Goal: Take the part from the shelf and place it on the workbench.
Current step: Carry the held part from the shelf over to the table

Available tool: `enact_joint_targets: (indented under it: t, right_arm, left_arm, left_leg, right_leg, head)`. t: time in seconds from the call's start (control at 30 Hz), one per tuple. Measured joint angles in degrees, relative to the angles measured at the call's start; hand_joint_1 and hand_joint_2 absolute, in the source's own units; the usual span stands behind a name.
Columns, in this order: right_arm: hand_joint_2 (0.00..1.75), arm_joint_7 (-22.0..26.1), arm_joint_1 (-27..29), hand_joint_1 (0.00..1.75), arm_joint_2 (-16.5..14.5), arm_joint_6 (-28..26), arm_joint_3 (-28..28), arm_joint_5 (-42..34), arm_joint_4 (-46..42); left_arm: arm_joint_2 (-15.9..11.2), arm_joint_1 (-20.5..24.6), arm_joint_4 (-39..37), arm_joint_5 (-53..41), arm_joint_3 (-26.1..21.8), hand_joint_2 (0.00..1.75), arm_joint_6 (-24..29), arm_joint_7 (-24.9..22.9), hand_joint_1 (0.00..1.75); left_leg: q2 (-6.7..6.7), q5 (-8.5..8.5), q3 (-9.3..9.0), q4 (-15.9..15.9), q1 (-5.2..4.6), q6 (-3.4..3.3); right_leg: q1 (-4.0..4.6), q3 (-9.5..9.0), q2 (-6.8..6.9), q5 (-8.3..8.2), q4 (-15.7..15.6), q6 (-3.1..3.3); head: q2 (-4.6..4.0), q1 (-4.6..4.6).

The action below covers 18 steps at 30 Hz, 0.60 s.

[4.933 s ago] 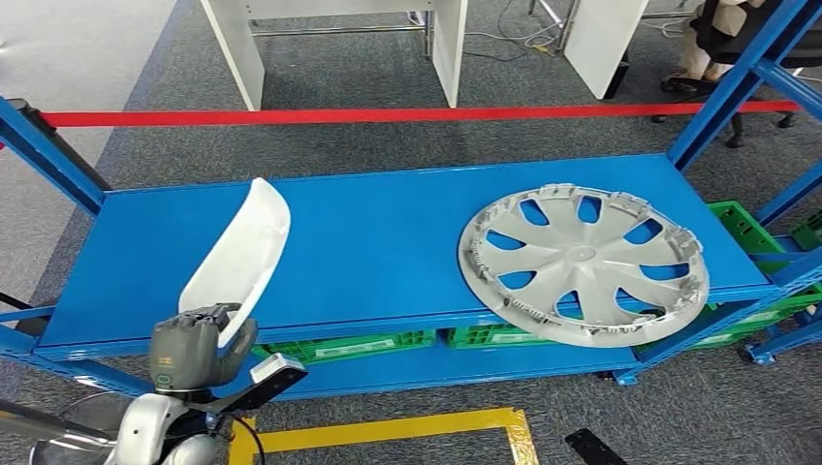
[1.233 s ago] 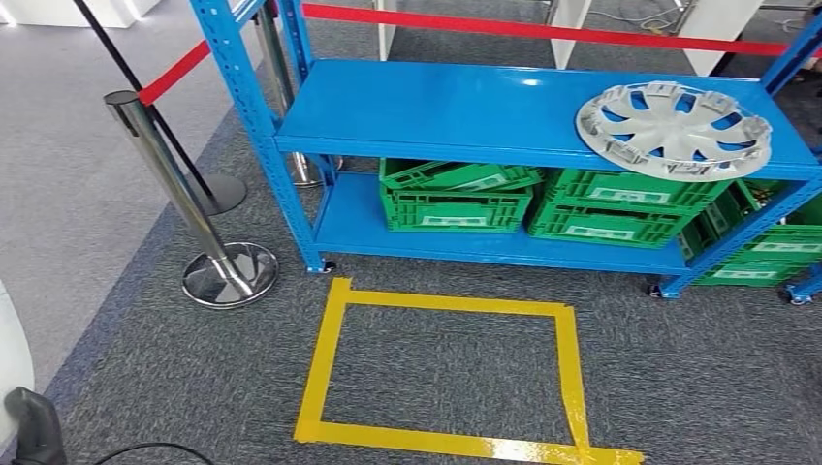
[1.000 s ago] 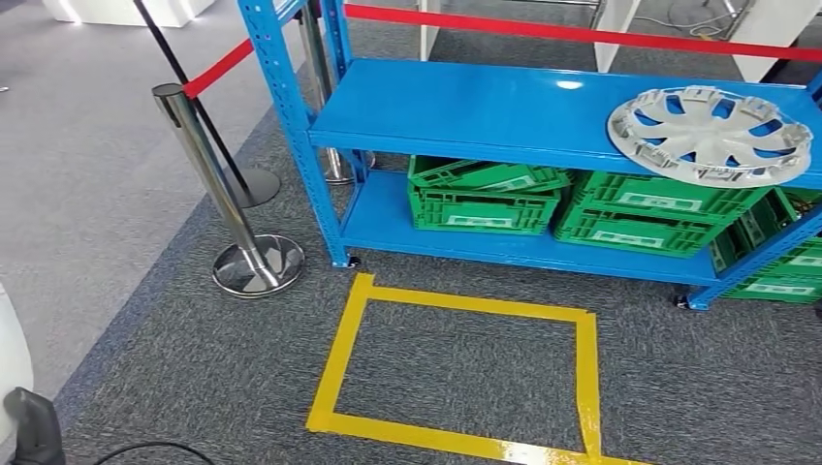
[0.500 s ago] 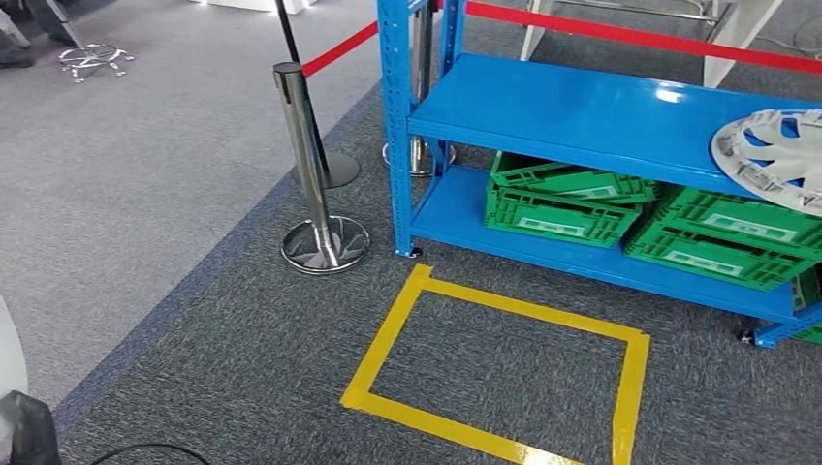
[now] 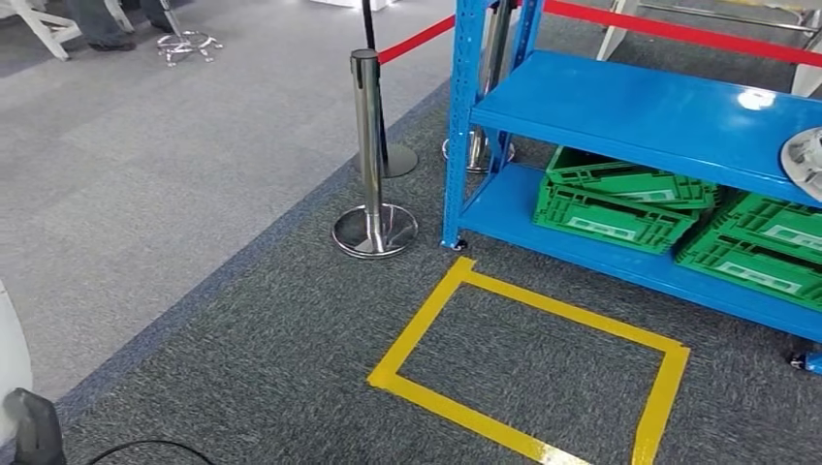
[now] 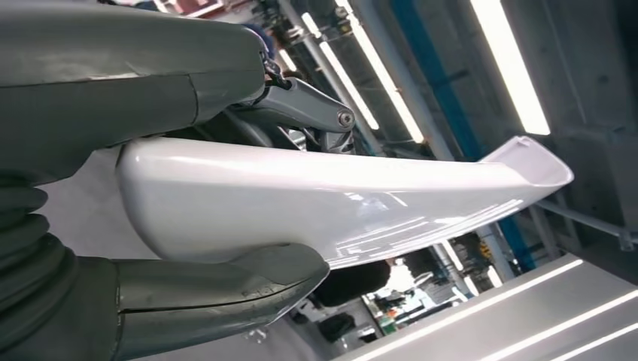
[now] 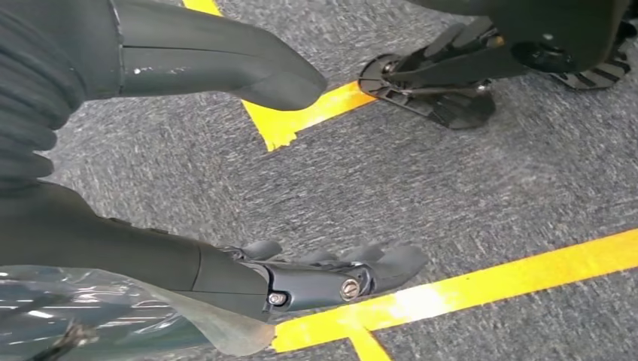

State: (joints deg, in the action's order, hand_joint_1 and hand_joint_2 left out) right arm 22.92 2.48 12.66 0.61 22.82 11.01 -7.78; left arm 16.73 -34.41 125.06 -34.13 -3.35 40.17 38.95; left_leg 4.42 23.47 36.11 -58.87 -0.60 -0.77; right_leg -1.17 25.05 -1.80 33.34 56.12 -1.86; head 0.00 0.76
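In the head view, a blue shelf [image 5: 640,111] fills the upper right of the frame, with green crates [image 5: 620,199] on its lower level and the edge of a silver wheel cover [image 5: 805,160] at the right border. A chrome stanchion [image 5: 370,155] carrying a red rope [image 5: 417,37] stands left of the shelf, and a rectangle of yellow tape [image 5: 528,363] lies on the grey carpet [image 5: 194,194] at centre bottom. A sliver of the white part [image 5: 10,354] shows at the lower left edge.

In the left wrist view, the left robot hand [image 6: 150,188] grips the white part [image 6: 338,203] — the thick thumb on one side, the darker fingers [image 6: 301,105] on the other. The part's glossy curved body stretches away toward the right of the frame, against ceiling lights.

In the right wrist view, the right robot hand [image 7: 263,173] hangs over the carpet with thumb and fingers [image 7: 353,274] apart, holding nothing — yellow tape strips [image 7: 466,289] cross the floor beneath it.
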Motion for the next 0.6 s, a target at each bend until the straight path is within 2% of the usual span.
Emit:
enact_joint_targets:
  t: [0.03,0.07,0.13,0.17,0.2,0.23,0.27,0.3,0.33,0.37,0.4,0.43,0.5,0.53,0.57,0.6]
  right_arm:
    - [1.75,0.01,0.02,0.0,-0.01,0.0,-0.01,-0.02,0.01]
    - [1.75,0.02,0.07,0.0,-0.02,0.0,-0.01,-0.05,0.01]
    - [1.75,0.03,0.24,0.0,-0.02,-0.01,-0.02,-0.11,0.02]
    - [1.75,0.03,0.32,0.0,-0.02,0.0,-0.02,-0.13,0.02]
    - [1.75,0.03,0.37,0.0,-0.02,0.0,-0.02,-0.14,0.02]
    - [1.75,0.03,0.37,0.0,-0.02,0.01,-0.02,-0.14,0.03]
    - [1.75,0.03,0.33,0.0,-0.02,0.0,-0.02,-0.15,0.03]
    - [1.75,0.03,0.28,0.0,-0.02,-0.01,-0.02,-0.15,0.04]
    - [1.75,0.03,0.25,0.0,-0.02,-0.01,-0.02,-0.15,0.03]
    - [1.75,0.03,0.23,0.0,-0.02,-0.01,-0.02,-0.15,0.03]
    - [1.75,0.04,0.21,0.0,-0.02,0.0,-0.02,-0.14,0.03]
    - [1.75,0.04,0.18,0.0,-0.02,0.0,-0.02,-0.13,0.03]
    - [1.75,0.05,0.09,0.0,-0.02,0.01,-0.02,-0.12,0.04]
    - [1.75,0.05,0.09,0.0,-0.02,0.01,-0.02,-0.12,0.04]
    - [1.75,0.05,0.11,0.0,-0.03,0.02,-0.01,-0.11,0.04]
    - [1.75,0.05,0.16,0.0,-0.03,0.02,-0.01,-0.09,0.04]
  left_arm:
    - [-0.02,-0.04,0.01,-0.01,0.0,1.75,0.0,0.0,1.75]
    - [-0.04,-0.05,0.02,-0.02,0.01,1.75,0.0,0.0,1.75]
    - [-0.08,0.0,0.04,-0.02,0.02,1.75,0.0,0.0,1.75]
    - [-0.1,0.03,0.05,-0.02,0.02,1.75,-0.01,0.0,1.75]
    - [-0.13,0.04,0.05,-0.01,0.02,1.75,-0.01,0.0,1.75]
    - [-0.15,0.03,0.05,-0.01,0.02,1.75,-0.01,0.0,1.75]
    - [-0.16,0.03,0.05,-0.01,0.02,1.75,-0.02,0.0,1.75]
    - [-0.19,0.03,0.05,-0.01,0.02,1.75,-0.02,0.0,1.75]
    - [-0.21,0.04,0.05,-0.01,0.02,1.75,-0.02,0.0,1.75]
    - [-0.24,0.04,0.06,-0.01,0.03,1.75,-0.02,0.0,1.75]
    - [-0.27,0.05,0.07,-0.01,0.03,1.75,-0.02,0.0,1.75]
    - [-0.3,0.05,0.07,-0.01,0.03,1.75,-0.02,0.0,1.75]
    - [-0.33,0.03,0.08,-0.01,0.05,1.75,-0.02,0.0,1.75]
    - [-0.33,0.03,0.09,-0.02,0.06,1.75,-0.01,0.0,1.75]
    - [-0.32,0.03,0.09,-0.02,0.08,1.75,-0.01,0.0,1.75]
    - [-0.31,0.03,0.09,-0.06,0.1,1.75,-0.01,0.0,1.75]
  left_leg:
    - [-0.57,1.11,0.31,-0.74,0.02,0.24]
    - [-1.41,3.26,0.78,-2.43,0.08,0.47]
    - [-3.19,9.37,2.03,-8.75,0.22,0.89]
    - [-3.53,11.6,2.47,-12.42,0.33,1.0]
    - [-3.66,12.53,2.46,-15.15,0.4,1.03]
    - [-3.71,12.16,1.76,-16.29,0.45,0.97]
    - [-3.72,10.78,0.15,-15.32,0.46,0.8]
    - [-3.76,9.09,-2.33,-12.4,0.44,0.53]
    - [-3.88,7.99,-5.34,-8.2,0.35,0.13]
    - [-4.03,7.54,-8.19,-3.78,0.23,-0.28]
    - [-4.17,7.6,-10.2,-0.38,0.06,-0.61]
    - [-4.28,7.9,-11.19,1.71,-0.16,-0.85]
    - [-4.28,7.63,-10.98,3.1,-0.34,-1.23]
    - [-4.23,7.2,-10.5,3.48,-0.32,-1.57]
    - [-4.15,6.73,-9.96,3.84,-0.24,-1.95]
    - [-4.02,6.16,-9.3,4.02,-0.18,-2.3]
  right_leg:
    - [0.0,0.41,0.48,-0.39,0.09,0.47]
    - [-0.01,0.93,1.01,-0.86,0.1,0.9]
    - [0.24,2.13,1.97,-1.88,0.17,1.36]
    - [0.37,2.83,2.48,-2.39,0.22,1.44]
    - [0.5,3.49,2.95,-2.92,0.33,1.5]
    - [0.61,4.16,3.36,-3.43,0.48,1.51]
    - [0.73,4.82,3.66,-3.91,0.67,1.49]
    - [0.84,5.37,3.88,-4.36,0.86,1.44]
    - [0.95,5.89,4.03,-4.77,1.01,1.34]
    - [1.06,6.3,4.12,-5.2,1.13,1.17]
    - [1.09,6.64,4.19,-5.66,1.18,0.93]
    - [1.04,6.97,4.25,-6.17,1.19,0.65]
    - [0.8,7.72,4.28,-6.91,1.27,0.03]
    - [0.7,8.32,3.98,-6.39,1.72,-0.21]
    - [0.66,9.07,3.49,-4.96,2.96,-0.4]
    - [0.64,10.04,2.91,-2.67,5.3,-0.5]
  head:
    - [0.0,0.11]
    - [0.0,0.22]
    - [0.0,0.49]
    - [0.0,0.5]
    - [0.0,0.49]
    - [0.0,0.5]
    - [0.0,0.49]
    - [0.0,0.49]
    - [0.0,0.49]
    - [0.0,0.46]
    - [0.0,0.45]
    - [0.0,0.45]
    - [0.0,0.46]
    - [0.0,0.45]
    - [0.0,0.39]
    - [0.0,0.29]
